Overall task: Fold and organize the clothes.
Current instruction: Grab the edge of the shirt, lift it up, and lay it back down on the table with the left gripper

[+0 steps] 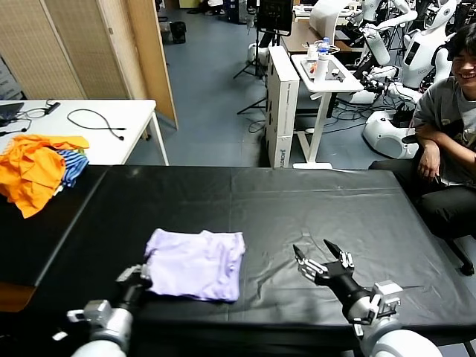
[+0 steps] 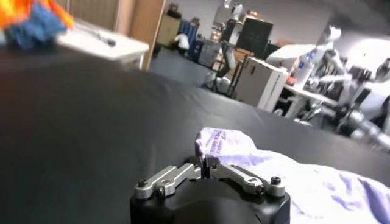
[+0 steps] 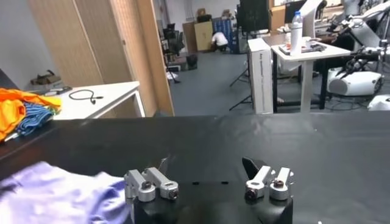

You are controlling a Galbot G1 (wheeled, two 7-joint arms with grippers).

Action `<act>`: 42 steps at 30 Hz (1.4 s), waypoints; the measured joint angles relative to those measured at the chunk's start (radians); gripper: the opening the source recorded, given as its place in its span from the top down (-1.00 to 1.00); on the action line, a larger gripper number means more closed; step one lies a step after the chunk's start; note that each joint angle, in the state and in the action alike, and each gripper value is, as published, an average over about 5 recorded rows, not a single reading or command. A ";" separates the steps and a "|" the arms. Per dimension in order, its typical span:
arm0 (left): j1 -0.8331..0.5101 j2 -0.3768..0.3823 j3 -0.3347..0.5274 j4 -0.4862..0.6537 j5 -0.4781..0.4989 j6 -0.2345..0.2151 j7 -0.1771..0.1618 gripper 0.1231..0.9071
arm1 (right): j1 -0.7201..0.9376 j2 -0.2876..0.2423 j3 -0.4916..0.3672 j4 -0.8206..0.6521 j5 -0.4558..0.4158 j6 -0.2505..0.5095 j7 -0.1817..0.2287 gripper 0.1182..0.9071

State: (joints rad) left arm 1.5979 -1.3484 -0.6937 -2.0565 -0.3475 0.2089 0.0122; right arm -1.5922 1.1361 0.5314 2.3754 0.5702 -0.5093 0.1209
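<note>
Nearest, the left gripper (image 1: 138, 277) sat at the worktop's (image 1: 312, 201) near edge, jaws pinched shut on the near-left corner of the lavender T-shirt (image 1: 196, 264), which lay folded just in from that edge. Beside it, the right gripper (image 1: 323, 260) hovered with jaws spread wide, holding nothing. Farther off, an orange and blue-striped heap (image 1: 37, 167) rested at the far-left corner.
</note>
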 joint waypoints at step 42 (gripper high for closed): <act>-0.002 -0.079 0.460 -0.130 0.313 0.058 -0.065 0.49 | 0.003 0.010 -0.025 -0.018 0.065 -0.075 0.007 -1.00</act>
State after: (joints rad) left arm 1.5957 -1.4279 -0.2335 -2.1865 -0.0342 0.2674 -0.0525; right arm -1.5894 1.1460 0.5067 2.3576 0.6350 -0.5838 0.1282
